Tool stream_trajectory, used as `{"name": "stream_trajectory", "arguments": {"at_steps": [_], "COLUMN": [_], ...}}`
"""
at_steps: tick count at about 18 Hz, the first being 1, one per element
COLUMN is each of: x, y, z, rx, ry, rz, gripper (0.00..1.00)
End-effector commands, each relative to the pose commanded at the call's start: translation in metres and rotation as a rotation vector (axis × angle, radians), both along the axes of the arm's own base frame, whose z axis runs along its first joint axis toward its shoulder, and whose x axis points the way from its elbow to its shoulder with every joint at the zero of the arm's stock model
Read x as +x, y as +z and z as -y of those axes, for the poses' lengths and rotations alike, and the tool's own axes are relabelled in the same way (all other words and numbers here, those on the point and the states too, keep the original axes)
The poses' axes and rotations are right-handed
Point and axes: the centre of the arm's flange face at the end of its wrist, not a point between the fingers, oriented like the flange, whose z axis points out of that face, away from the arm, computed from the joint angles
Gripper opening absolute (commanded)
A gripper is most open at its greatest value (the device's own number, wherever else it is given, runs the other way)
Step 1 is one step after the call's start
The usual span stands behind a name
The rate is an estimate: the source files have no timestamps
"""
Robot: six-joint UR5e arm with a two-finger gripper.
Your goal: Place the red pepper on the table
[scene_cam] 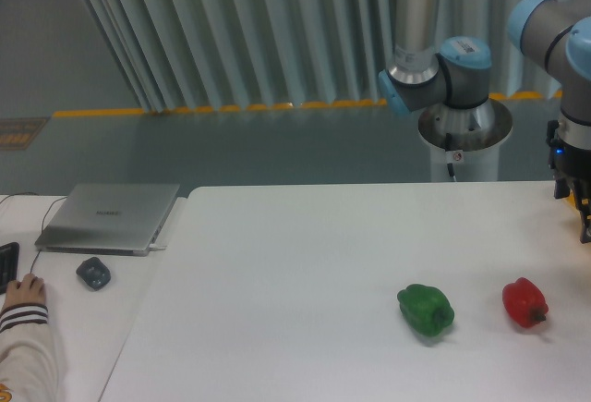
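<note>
Camera view: claw (584, 222) sits at the right frame edge, mostly cut off, so I cannot tell if it's spread or pinched. Red pepper (524, 302) rests on the desk (295, 263), below and left of claw, apart from it, stem pointing right. Green pepper (426, 309) farther left.

The hand (582, 208) is cut off by the right edge, its fingers unreadable.

Glossy red pepper (524, 301), smooth matt white table (305, 273), brushed-metal laptop (111, 216)
</note>
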Motion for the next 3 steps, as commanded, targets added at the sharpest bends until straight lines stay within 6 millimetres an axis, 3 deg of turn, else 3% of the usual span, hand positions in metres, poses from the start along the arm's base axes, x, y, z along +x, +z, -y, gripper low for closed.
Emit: {"name": "stream_trajectory", "arguments": {"at_steps": [3], "x": [0.0001], "y": [-0.0008], "z": [0.0002], "rx": [-0.002], "ry": [0.002], "rz": [0.0], "gripper": [1.0]}}
